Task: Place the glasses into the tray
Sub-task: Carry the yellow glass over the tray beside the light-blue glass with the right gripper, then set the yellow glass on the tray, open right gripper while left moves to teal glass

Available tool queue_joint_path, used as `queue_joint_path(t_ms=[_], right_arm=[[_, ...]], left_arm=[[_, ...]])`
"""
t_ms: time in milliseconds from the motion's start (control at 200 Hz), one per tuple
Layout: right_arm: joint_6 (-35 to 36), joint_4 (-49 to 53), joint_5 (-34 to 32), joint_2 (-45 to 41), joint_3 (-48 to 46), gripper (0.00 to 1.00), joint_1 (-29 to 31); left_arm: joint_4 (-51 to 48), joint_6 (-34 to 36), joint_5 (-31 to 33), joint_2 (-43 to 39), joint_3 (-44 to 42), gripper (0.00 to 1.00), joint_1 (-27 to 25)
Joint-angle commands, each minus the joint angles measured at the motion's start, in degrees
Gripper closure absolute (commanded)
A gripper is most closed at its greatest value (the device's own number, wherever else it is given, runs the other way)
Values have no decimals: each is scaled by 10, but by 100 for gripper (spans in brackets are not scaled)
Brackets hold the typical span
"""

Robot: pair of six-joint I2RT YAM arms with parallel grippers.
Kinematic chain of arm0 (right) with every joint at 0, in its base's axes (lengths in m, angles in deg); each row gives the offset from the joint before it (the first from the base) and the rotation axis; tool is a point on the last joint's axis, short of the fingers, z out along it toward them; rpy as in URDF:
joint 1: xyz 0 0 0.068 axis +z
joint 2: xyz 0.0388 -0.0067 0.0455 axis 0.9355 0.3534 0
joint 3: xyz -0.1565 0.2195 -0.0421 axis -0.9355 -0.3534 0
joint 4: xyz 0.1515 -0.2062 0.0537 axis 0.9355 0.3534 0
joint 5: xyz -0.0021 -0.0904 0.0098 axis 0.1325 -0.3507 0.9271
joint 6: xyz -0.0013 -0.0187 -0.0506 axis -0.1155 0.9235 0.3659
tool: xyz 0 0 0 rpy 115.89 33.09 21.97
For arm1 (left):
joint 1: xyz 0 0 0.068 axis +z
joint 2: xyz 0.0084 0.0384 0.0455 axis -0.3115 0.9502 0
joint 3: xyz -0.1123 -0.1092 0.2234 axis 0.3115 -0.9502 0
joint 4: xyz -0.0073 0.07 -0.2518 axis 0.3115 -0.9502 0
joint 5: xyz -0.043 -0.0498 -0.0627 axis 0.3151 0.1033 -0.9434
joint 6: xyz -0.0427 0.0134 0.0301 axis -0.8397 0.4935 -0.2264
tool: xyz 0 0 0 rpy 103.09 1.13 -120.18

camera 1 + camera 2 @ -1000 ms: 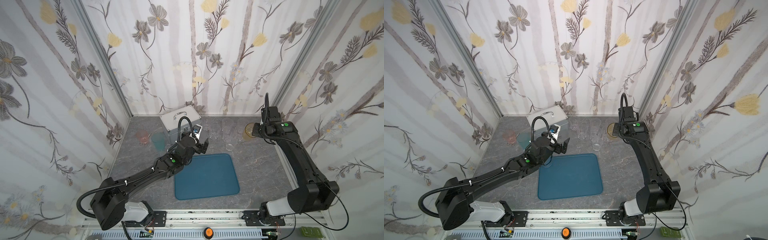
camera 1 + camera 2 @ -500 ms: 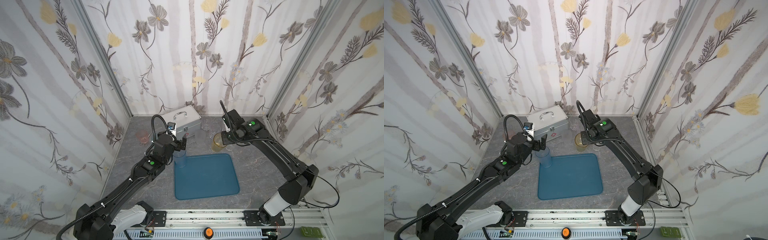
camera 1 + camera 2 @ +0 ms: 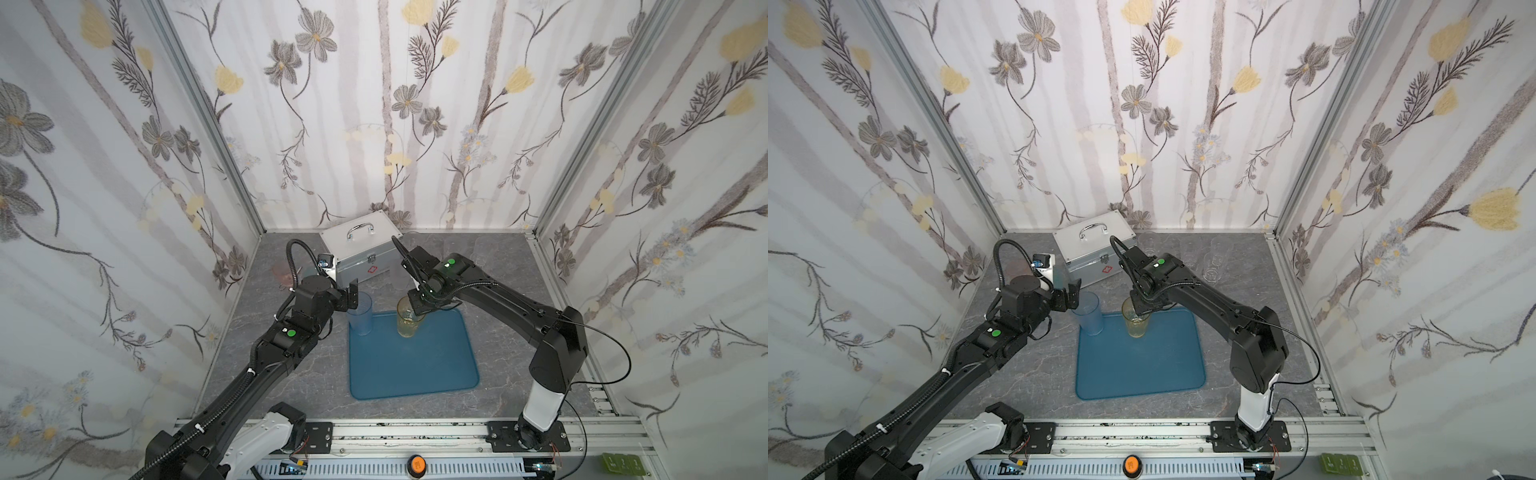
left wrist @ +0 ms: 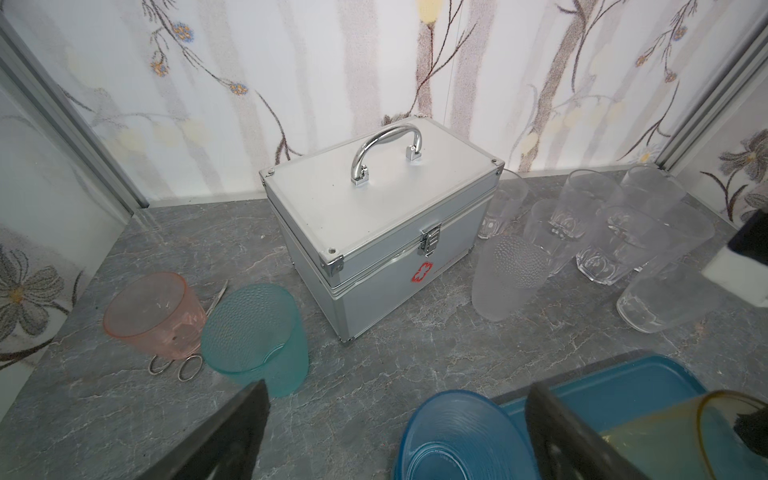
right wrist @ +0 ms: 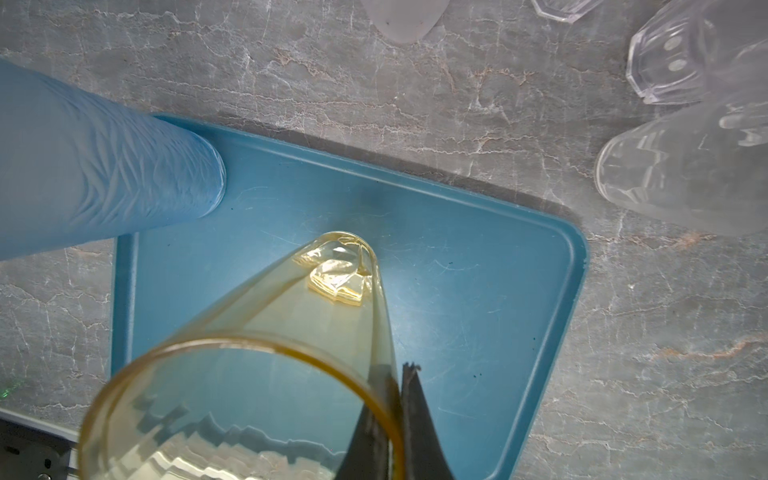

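The right tool [image 5: 399, 386] is clenched on the wall of the yellow glass [image 5: 266, 332], one finger inside the rim and one outside. It holds the glass upright over the far part of the teal-blue tray [image 5: 478, 291]; whether the base touches the tray floor cannot be told. The step in hand looks like setting this glass down. The next move calls for lowering until the base rests flat, parting the jaws, then lifting straight up so the inner finger clears the rim. The left tool [image 4: 399, 388] stands wide open, released, with the blue glass [image 3: 360, 311] upright between its jaws at the tray's far left corner, near the yellow one. It should back off without nudging the blue glass. On the tabletop [image 4: 124, 415] beyond, the teal glass [image 4: 253, 336] and pink glass [image 4: 151, 311] stand left of the silver case [image 4: 374, 216] and the clear glasses [image 4: 602, 237] right of it, none yet in the tray.
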Motion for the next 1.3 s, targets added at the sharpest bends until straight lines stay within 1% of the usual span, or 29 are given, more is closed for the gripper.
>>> queue_joint_path(t_ms=[0,135,150,280,555,869,1204,1234,1294], right_arm=[[-18,-51,4,14,-7,100,8],[-26,-71,13,34,-5,100,12],[-27,-73,13,36,-5,100,27],[-23,-69,13,56,12,100,32],[-7,-43,-35,82,43,100,31],[8,-20,-63,103,75,100,22],[18,-8,-56,123,97,100,22],[19,-9,-53,123,97,98,22],[19,-9,-50,122,98,88,23]], left_arm=[[3,10,-14,-2,3,1,4],[3,15,-25,2,9,1,7],[3,15,-26,2,10,1,7],[3,11,-33,4,15,1,7],[3,5,-33,-7,6,1,8],[3,8,-31,-3,7,1,8],[3,8,-33,7,12,1,8],[3,8,-32,7,12,1,8],[3,9,-30,8,13,1,8]])
